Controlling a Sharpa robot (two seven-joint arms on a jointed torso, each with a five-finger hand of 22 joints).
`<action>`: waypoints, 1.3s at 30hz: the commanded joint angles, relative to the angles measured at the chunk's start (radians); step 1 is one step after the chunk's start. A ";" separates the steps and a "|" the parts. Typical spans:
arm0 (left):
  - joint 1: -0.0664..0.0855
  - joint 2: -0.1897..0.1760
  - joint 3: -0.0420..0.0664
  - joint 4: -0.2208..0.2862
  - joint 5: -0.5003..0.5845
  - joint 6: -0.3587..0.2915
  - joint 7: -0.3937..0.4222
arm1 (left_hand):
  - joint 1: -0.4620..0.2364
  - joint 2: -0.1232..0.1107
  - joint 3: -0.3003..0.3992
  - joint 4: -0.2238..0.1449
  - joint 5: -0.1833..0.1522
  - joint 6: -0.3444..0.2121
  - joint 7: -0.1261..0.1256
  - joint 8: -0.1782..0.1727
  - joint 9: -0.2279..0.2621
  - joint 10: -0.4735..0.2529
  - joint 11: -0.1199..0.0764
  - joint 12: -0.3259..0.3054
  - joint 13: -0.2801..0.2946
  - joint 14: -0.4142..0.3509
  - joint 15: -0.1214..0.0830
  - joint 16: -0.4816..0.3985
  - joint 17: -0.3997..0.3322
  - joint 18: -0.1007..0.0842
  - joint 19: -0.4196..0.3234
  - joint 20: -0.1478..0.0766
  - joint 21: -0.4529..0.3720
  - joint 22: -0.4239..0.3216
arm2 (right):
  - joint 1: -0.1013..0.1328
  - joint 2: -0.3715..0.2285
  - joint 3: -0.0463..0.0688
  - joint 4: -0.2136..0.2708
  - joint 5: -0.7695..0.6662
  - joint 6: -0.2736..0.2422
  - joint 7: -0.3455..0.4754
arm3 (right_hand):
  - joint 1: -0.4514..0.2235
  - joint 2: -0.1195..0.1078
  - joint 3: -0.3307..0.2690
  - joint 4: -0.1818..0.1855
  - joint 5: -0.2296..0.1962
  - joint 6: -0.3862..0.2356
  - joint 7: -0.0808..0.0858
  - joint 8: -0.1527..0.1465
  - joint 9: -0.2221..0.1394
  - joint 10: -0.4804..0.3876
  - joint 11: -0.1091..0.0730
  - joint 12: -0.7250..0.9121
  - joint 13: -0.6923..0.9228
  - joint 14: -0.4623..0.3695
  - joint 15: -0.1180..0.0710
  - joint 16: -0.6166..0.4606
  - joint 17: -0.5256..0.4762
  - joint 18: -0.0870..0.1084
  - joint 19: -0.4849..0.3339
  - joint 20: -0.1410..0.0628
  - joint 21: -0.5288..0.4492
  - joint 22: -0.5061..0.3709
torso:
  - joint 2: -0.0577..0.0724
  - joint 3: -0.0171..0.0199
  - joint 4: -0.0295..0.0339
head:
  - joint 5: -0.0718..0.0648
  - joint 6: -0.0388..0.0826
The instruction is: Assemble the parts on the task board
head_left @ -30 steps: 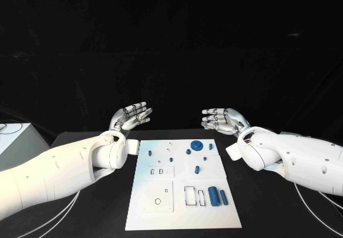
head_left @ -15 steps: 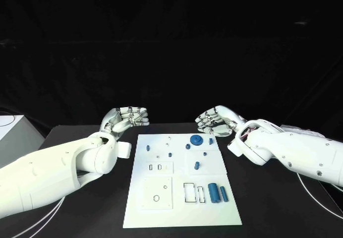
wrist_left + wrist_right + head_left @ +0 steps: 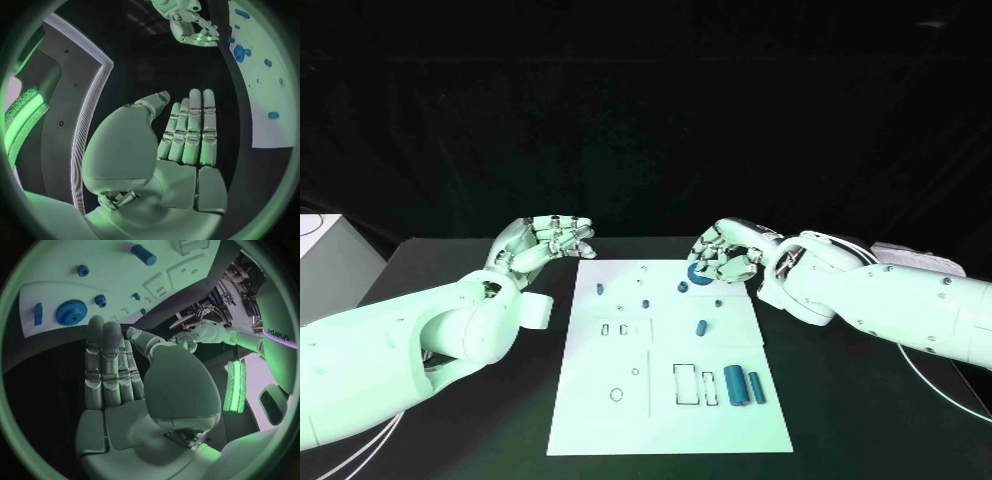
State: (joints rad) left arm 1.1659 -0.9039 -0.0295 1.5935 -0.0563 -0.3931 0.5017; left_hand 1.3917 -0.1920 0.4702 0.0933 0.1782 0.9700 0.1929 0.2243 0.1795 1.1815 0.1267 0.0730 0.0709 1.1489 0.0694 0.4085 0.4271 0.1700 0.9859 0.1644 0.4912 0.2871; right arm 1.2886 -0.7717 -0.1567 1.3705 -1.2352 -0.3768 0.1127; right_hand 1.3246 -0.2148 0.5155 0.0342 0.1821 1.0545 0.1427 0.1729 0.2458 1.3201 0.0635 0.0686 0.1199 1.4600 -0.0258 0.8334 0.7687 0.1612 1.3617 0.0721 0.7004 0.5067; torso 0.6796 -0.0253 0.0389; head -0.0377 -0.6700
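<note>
Two white robot arms reach over a black tabletop (image 3: 862, 400), the white board (image 3: 668, 410) lying between them. The left hand (image 3: 542, 243) hovers just off the board's far left corner, released, its fingers straight and side by side in the left wrist view, holding nothing. The right hand (image 3: 728, 253) hangs above the board's far right corner, nearly closed: its fingers curl downward in the head view, with nothing in them.

The blue parts sit untouched on the board. A round gear (image 3: 70, 312) lies at the far edge, just below the right hand's fingertips in the head view, with a small flat piece (image 3: 38, 313) beside it. Small pegs (image 3: 646, 300) are scattered across the far half, and a short upright pin (image 3: 700, 326) stands near the middle. At the near right, two cylinders (image 3: 734, 384) lie side by side next to a rectangular slot (image 3: 684, 384).
</note>
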 commanded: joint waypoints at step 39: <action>0.024 -0.035 0.003 0.056 -0.011 0.080 -0.033 | -0.020 0.002 0.012 0.002 -0.006 -0.017 0.009 -0.009 0.001 -0.016 0.010 -0.008 0.000 -0.028 0.005 0.015 0.023 0.004 -0.028 0.006 0.024 0.018 | -0.006 0.065 0.000 0.009 -0.378 0.054 -0.321 | -0.019 -0.070 0.019 0.079 -0.024 -0.019 0.018 -0.021 0.050 -0.121 0.027 -0.009 -0.017 0.043 0.029 0.494 0.396 -0.092 0.090 0.026 0.607 0.706 | 0.077 -0.0121 0.0295 | -0.030 0.022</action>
State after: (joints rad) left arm 1.1868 -0.9388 -0.0278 1.6457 -0.0617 -0.3380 0.4694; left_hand 1.3799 -0.1910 0.4762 0.0938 0.1781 0.9612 0.2016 0.2206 0.1792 1.1722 0.1359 0.0695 0.0710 1.1270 0.0738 0.4164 0.4489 0.1696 0.9647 0.1679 0.5101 0.3033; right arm 1.2832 -0.7079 -0.1568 1.3800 -1.5858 -0.3437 -0.1939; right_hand 1.3069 -0.2752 0.5422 0.1133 0.1625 1.0276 0.1622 0.1505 0.2951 1.2034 0.0906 0.0647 0.1032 1.4681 -0.0054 1.3208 1.1652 0.0766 1.4554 0.0935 1.3128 1.2133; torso 0.7529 -0.0373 0.0664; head -0.0629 -0.6475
